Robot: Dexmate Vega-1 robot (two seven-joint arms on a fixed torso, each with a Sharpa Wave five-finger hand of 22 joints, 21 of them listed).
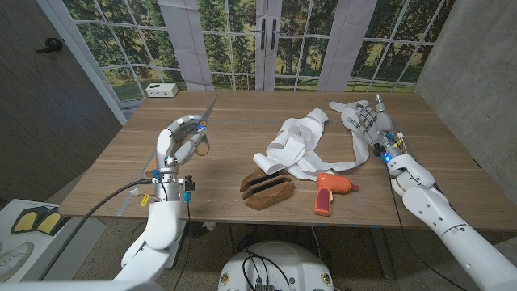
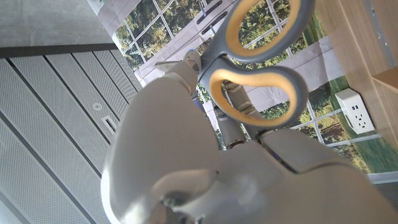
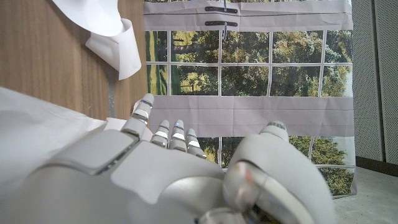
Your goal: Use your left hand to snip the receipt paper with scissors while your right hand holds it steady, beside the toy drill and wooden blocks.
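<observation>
Scissors (image 1: 203,121) in left hand (image 1: 179,137), raised

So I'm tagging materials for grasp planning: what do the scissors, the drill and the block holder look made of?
Scissors: handle loops look like matte grey plastic with a yellow lining; the blade looks like thin metal, hard to confirm. Drill: smooth orange plastic by its uniform colour, with a dark reddish tip. Block holder: dark finished wood, slotted, grain too small to see.

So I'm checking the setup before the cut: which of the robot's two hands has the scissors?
The left hand: it grips the scissors by their grey-and-yellow handles, blades raised. The right hand rests at the receipt paper instead.
</observation>
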